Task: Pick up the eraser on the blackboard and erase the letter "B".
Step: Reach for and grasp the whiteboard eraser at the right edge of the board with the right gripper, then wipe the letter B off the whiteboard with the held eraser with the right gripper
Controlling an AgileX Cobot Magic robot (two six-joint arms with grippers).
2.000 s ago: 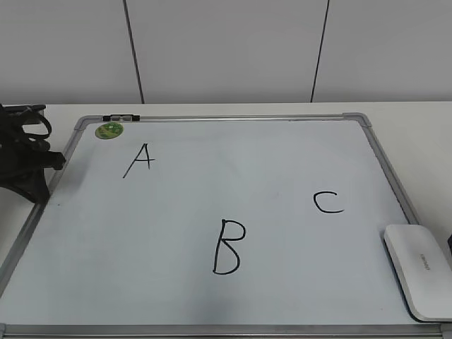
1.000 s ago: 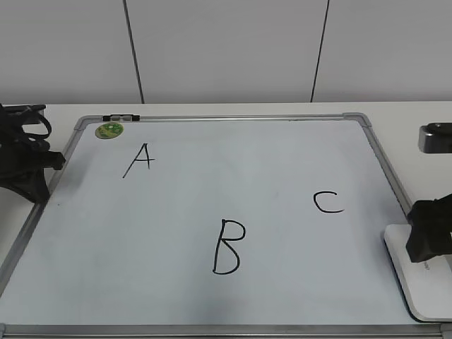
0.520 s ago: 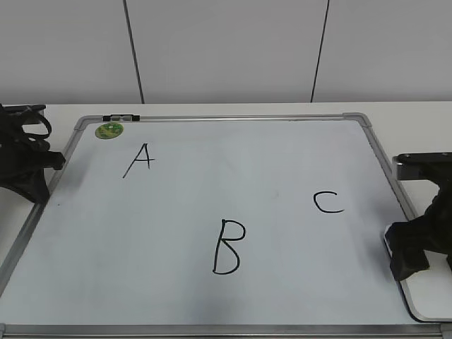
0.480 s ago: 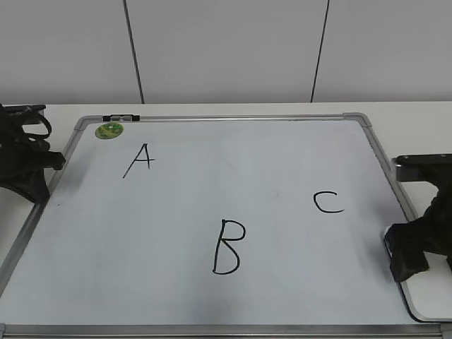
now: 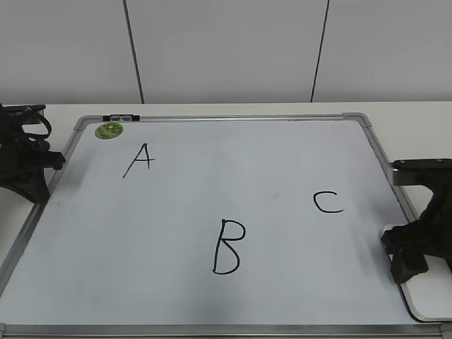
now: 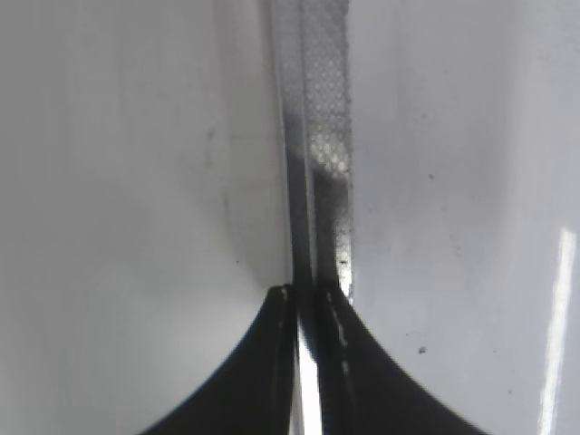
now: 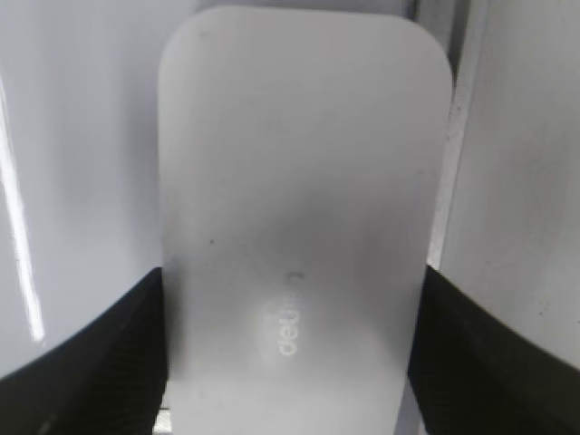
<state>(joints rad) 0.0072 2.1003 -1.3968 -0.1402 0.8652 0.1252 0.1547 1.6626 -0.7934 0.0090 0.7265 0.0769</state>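
The white eraser (image 7: 294,208) lies at the right edge of the blackboard (image 5: 212,191); only its near end (image 5: 429,302) shows in the exterior view. My right gripper (image 5: 417,254) is down over it, open, with one black finger on each long side (image 7: 290,362). The eraser still rests flat on the board. The black letter "B" (image 5: 228,247) is at the board's front middle, well left of the eraser. My left gripper (image 5: 28,169) is shut and empty beside the board's left edge, its tips over the silver frame (image 6: 308,294).
A black "A" (image 5: 140,160) is at the board's back left and a black "C" (image 5: 328,203) right of centre. A round green magnet (image 5: 109,130) sits at the back-left corner, by a small clip (image 5: 121,117) on the frame. A white wall stands behind.
My right arm came in from the right, descended onto the eraser and settled with its fingers on either side. The left arm, the eraser and the letters have not moved.
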